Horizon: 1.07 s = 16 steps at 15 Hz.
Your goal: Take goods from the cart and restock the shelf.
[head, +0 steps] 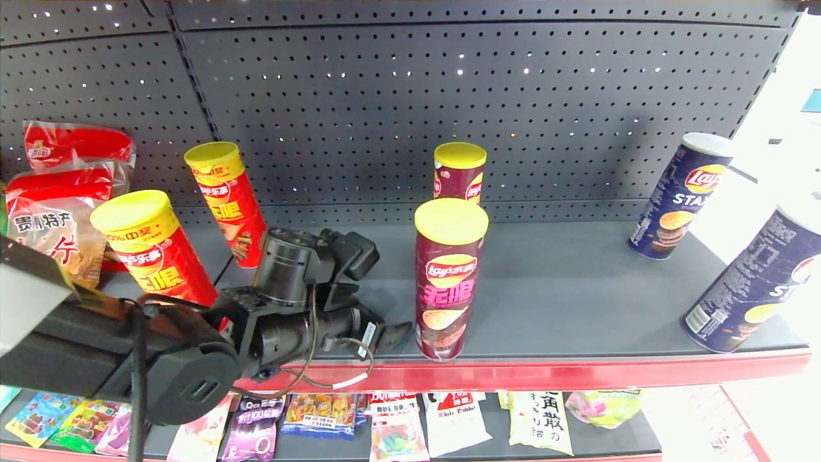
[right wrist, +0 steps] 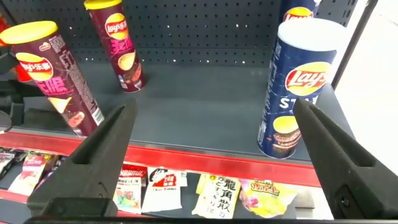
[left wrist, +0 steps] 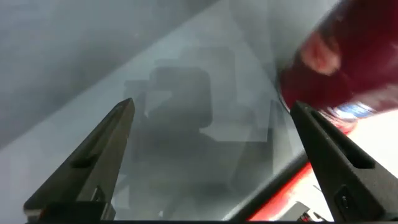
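Observation:
A maroon chip can with a yellow lid (head: 449, 276) stands upright at the front edge of the grey shelf (head: 577, 289), with a second maroon can (head: 459, 173) behind it. My left gripper (head: 388, 337) lies low on the shelf just left of the front can, open and empty. In the left wrist view its gripper (left wrist: 212, 106) spans bare shelf, with the maroon can (left wrist: 342, 68) outside one finger. My right gripper (right wrist: 214, 102) is open and empty in front of the shelf, facing a blue can (right wrist: 298, 87) and the maroon cans (right wrist: 56, 74).
Two red cans (head: 154, 247) (head: 226, 199) stand at the left, beside red snack bags (head: 58, 199). Two blue cans (head: 680, 196) (head: 753, 282) stand at the right end. The shelf has a red front lip (head: 577, 372). Snack packets (head: 449, 423) fill the lower shelf.

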### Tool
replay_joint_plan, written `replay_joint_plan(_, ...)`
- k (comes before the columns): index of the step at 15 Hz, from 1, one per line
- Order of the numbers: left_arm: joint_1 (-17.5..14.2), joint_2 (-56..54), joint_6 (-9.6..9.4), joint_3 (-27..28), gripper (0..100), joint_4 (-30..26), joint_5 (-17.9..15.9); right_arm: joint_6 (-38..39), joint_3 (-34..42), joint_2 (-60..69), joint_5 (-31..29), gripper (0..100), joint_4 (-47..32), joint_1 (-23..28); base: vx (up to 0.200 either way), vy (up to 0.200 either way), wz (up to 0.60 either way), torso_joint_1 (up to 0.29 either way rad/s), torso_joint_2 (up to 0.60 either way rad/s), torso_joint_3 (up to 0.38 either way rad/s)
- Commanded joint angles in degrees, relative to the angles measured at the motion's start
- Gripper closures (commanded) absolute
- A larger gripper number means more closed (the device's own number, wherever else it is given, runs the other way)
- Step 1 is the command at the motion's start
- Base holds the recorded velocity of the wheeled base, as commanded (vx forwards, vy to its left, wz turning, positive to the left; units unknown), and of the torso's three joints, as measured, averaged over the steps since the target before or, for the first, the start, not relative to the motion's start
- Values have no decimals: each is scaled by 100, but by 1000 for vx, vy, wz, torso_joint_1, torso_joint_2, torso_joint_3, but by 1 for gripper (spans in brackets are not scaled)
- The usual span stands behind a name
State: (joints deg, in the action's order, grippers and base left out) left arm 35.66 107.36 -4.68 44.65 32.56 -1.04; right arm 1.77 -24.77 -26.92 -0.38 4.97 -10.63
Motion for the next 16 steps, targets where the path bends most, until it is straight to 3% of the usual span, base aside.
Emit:
replay_joint_plan(1,3,101,2,96,0,5,-2,-1,-1,-33,3,0,4,0,0,0,0,0,0,0)
replay_joint_plan(12,64,127,20,131,0,13,-2,-1,-10,-33,-6,0,-5,0,0,0,0,0,0,0)
replay_joint_plan(14,29,-58,37,-1,0,5,-2,-1,-10,-42,-15,0,-5,0,0,0,0,0,0,0)
replay_joint_plan(16,-76,-761,46,-519,0,-4,-28,-10,25,-59,11,0,-155,-9,0,0,0,0,0,0)
